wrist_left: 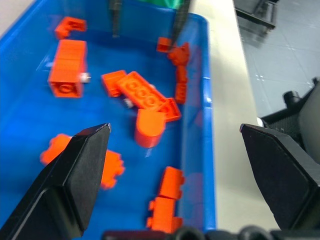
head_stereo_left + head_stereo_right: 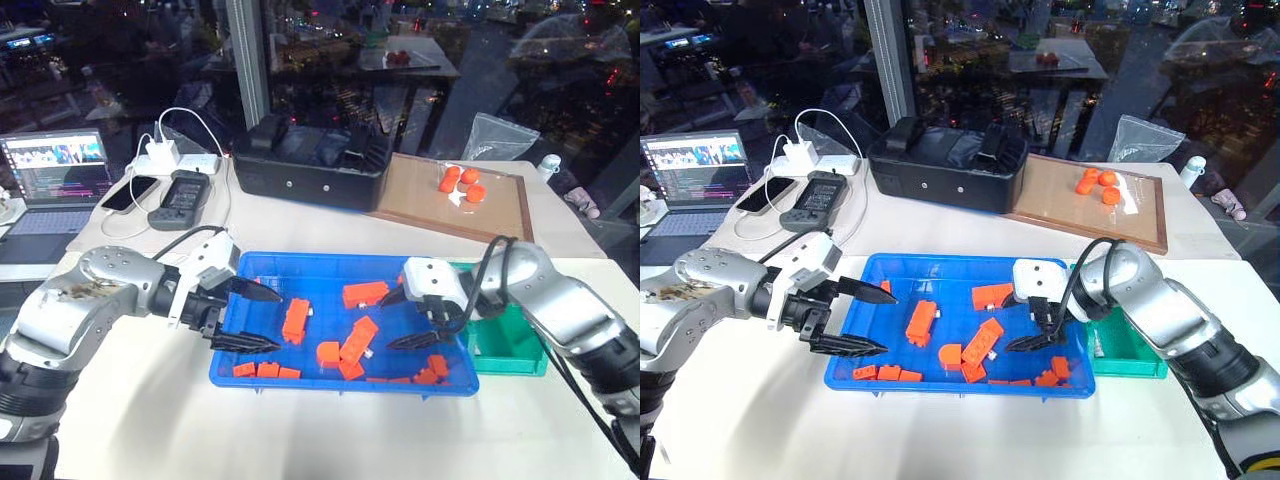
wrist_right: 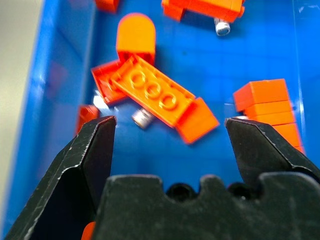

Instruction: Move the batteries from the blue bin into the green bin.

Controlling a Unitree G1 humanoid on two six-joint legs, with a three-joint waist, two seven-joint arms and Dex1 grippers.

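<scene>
1. My left end effector [image 2: 247,318] hangs over the left end of the blue bin [image 2: 300,265], its two black fingers spread wide, one above the other, with nothing between them.
2. My right end effector [image 2: 400,320] hangs over the right part of the same bin, fingers also spread wide and empty, pointing down toward the loose pieces.
3. The blue bin sits on the white bench [image 2: 150,410] in front of me, and the green bin [image 2: 510,345] stands just beside its right end, touching or nearly so.
4. Orange blocks [image 2: 358,340] lie scattered over the blue floor: one long studded block lies in the middle, a two-piece block further back, and a row of small ones along the near wall.
5. One of the batteries [image 3: 143,118] shows in my right wrist view as a silvery round end poking out from under the long studded block, between my spread fingers [image 3: 90,150].
6. A second silvery end [image 3: 222,26] sticks out beside another orange block further along the bin floor.
7. I cannot tell whether the green bin holds any batteries; my right arm covers part of it.
8. Behind the bins stand a black box [image 2: 310,165] and a wooden-framed board [image 2: 450,195] carrying a few orange pieces.
9. A laptop [image 2: 55,185] and a charger with white cables [image 2: 165,150] sit at the far left of the bench.
</scene>
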